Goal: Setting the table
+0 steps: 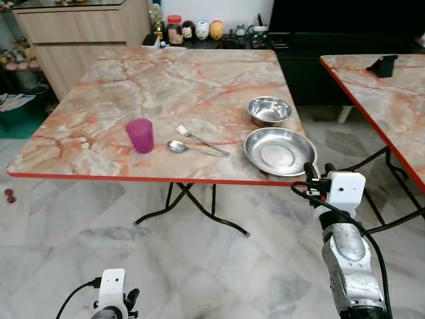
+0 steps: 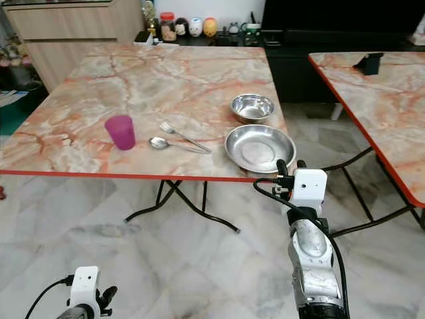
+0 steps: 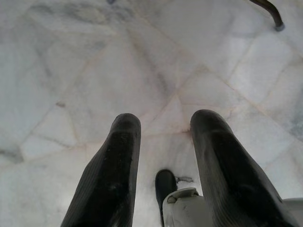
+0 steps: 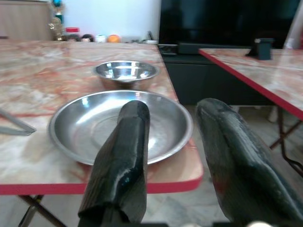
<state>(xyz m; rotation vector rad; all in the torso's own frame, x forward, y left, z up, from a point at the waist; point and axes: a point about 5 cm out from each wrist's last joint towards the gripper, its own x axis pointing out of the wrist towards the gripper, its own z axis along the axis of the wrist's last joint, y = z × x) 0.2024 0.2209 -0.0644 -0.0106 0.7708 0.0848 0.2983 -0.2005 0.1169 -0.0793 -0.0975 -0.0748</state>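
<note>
While the right gripper (image 4: 173,156) hangs open just off the table's (image 1: 99,100) near edge, the steel plate (image 1: 279,151) lies directly ahead at the near right corner. Beyond it sits a steel bowl (image 1: 269,109); fork (image 1: 201,140), spoon (image 1: 189,148) and pink cup (image 1: 140,135) line the near edge leftward. Low over the floor (image 3: 94,61), the left gripper (image 3: 163,142) is open.

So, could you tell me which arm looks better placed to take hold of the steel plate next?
Right. The right gripper, open, is raised at the table edge just short of the steel plate. The left gripper hangs low over the floor.
</note>
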